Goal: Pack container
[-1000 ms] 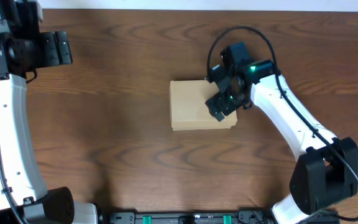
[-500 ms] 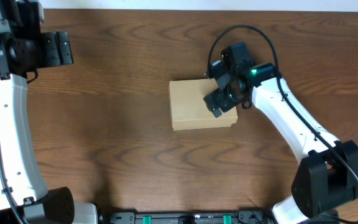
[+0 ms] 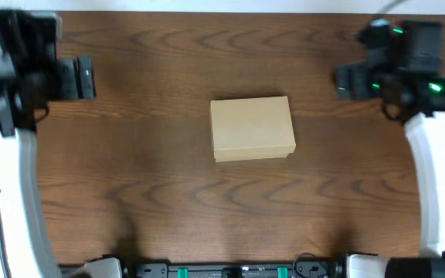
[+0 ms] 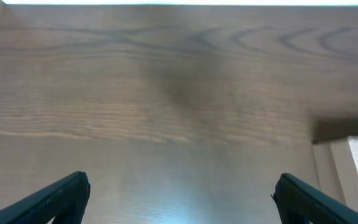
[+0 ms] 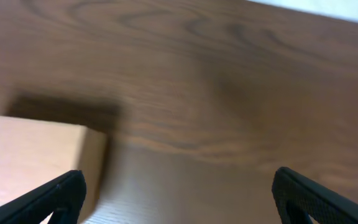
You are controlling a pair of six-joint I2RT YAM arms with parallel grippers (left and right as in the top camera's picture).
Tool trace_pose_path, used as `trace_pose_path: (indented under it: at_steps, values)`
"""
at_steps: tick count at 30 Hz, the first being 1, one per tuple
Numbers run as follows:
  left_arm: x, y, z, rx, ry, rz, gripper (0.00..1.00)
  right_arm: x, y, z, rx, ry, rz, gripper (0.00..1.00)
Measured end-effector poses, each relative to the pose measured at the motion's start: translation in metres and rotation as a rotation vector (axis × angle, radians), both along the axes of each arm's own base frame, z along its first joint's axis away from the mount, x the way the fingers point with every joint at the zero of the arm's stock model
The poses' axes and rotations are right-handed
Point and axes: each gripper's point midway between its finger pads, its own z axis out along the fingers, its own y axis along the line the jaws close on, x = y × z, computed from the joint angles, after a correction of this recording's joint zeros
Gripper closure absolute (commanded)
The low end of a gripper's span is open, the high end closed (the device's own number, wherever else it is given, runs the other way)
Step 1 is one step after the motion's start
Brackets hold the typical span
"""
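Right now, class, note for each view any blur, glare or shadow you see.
Overhead: the container is sharp, with a thin shadow along its upper edge. Left wrist: pale glare on the table low in frame. Right wrist: soft throughout, dark shadow beyond the container.

The overhead camera looks straight down on the table (image 3: 153, 193), container (image 3: 252, 128) central. The wrist cameras ride high, well above the wood, at ten and two o'clock, both facing inward. All three share the container: its corner shows at four o'clock in the left view, eight in the right.
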Motion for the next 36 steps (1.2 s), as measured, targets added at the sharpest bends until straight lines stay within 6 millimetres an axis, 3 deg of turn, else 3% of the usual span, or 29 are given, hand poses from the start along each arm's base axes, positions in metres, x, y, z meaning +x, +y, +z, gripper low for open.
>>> trace_pose_path:
  at_steps: [4,10,14,20,24,27,36]
  values:
    - [-0.019,-0.014,-0.031,-0.027,-0.023,-0.063,0.05,-0.020,-0.025,-0.018,0.015,-0.001,-0.063,0.02]
    - [-0.042,-0.031,-0.088,-0.080,0.038,-0.129,0.05,-0.053,-0.023,-0.056,0.013,0.006,-0.080,0.01]
    - [-0.061,-0.040,-0.107,-0.111,0.064,-0.150,0.05,-0.073,-0.022,-0.062,0.000,-0.059,-0.093,0.01]
    - [-0.082,-0.049,-0.100,-0.117,0.010,-0.174,0.05,-0.106,-0.027,-0.065,-0.029,-0.153,-0.146,0.01]
    - [-0.088,-0.048,-0.091,-0.087,-0.032,-0.184,0.05,-0.118,-0.040,-0.082,-0.084,-0.144,-0.211,0.01]
    - [-0.090,-0.047,-0.094,-0.080,-0.016,-0.183,0.05,-0.120,-0.045,-0.089,-0.105,-0.131,-0.232,0.01]
    - [-0.093,-0.047,-0.101,-0.012,0.003,-0.262,0.04,-0.109,-0.052,-0.075,-0.118,-0.205,-0.265,0.01]
